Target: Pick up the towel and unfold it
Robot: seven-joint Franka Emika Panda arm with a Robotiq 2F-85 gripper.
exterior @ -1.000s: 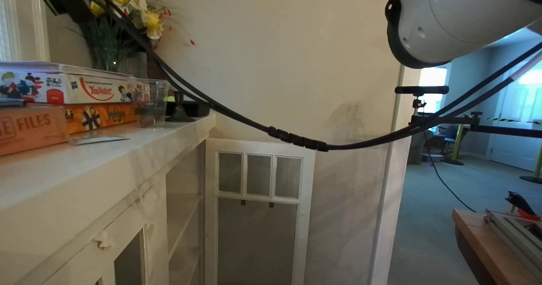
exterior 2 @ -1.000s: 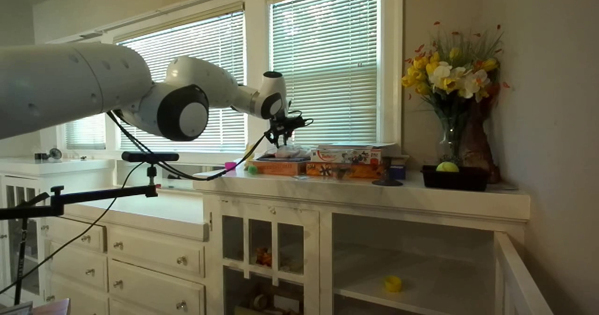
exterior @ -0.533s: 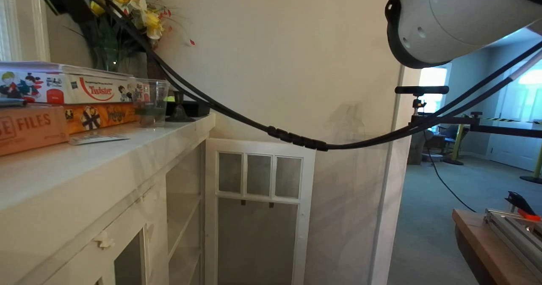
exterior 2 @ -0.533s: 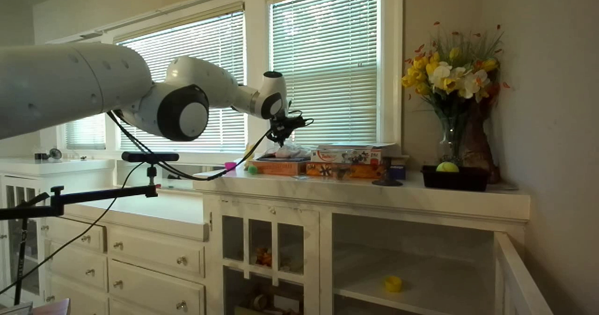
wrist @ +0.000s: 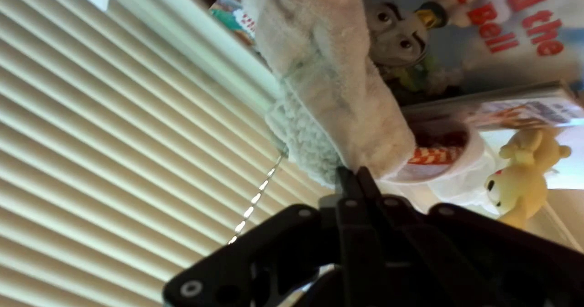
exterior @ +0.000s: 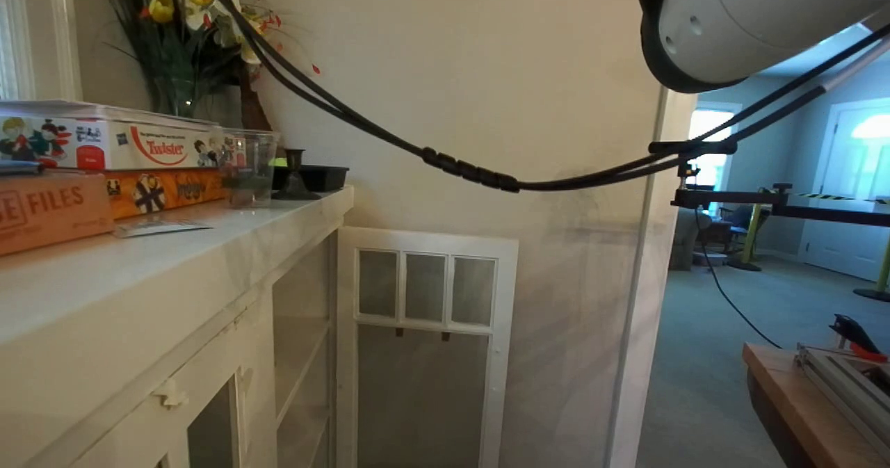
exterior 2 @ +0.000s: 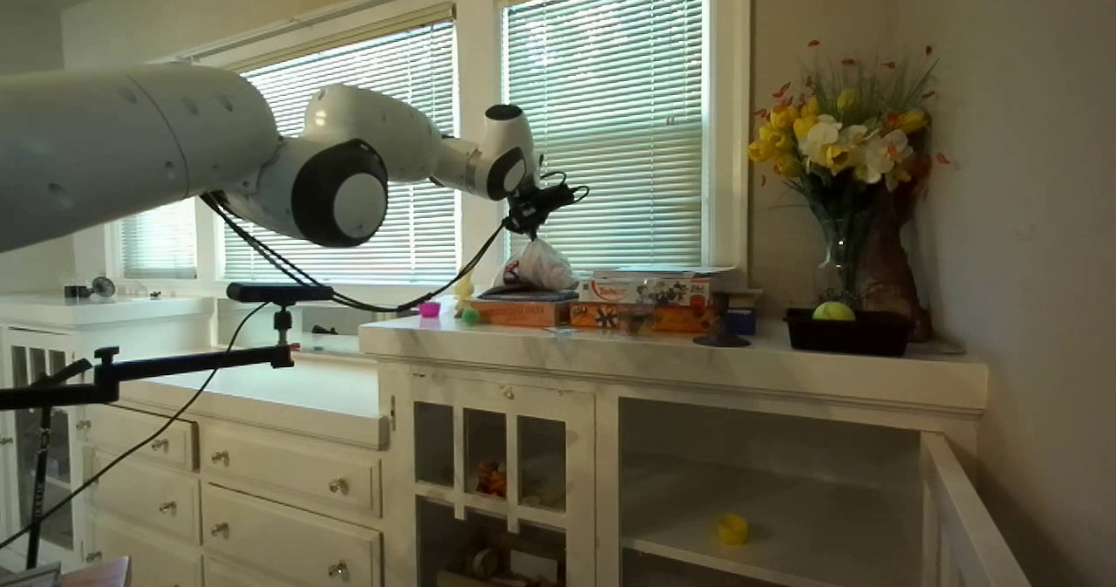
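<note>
- Gripper (wrist: 355, 174) clenched on the towel (wrist: 333, 83), pinching the pale cloth at one end in the wrist view.
- Bunched into a peak, the towel hangs directly beneath the gripper in an exterior view, spreading wider toward its foot, just over an orange box (exterior 2: 519, 312) and the dark flat item (exterior 2: 527, 296) on top of it; whether the cloth touches that item I cannot tell from where I stand.
- White arm (exterior 2: 375, 125) reaches past the window blinds (exterior 2: 602, 133), black cables (exterior: 473, 169) drooping below it in both exterior views.
- Beside the towel in the wrist view appear a book (wrist: 483, 60) with red lettering, a white container (wrist: 479, 154) with a red pattern inside, and a yellow toy (wrist: 522, 184).
- Twister box (exterior 2: 645, 290) sits on a second orange box (exterior 2: 680, 318), near the towel, along the white counter (exterior 2: 663, 356); a clear cup (exterior: 249, 176) stands just in front in an exterior view.
- Flowers (exterior 2: 837, 142) fill a glass vase (exterior 2: 839, 260) farther down the counter, behind a black tray (exterior 2: 846, 340) holding a yellow-green ball (exterior 2: 833, 310).
- Yellow ring (exterior 2: 731, 528) rests on the open shelf (exterior 2: 811, 517) below the counter.
</note>
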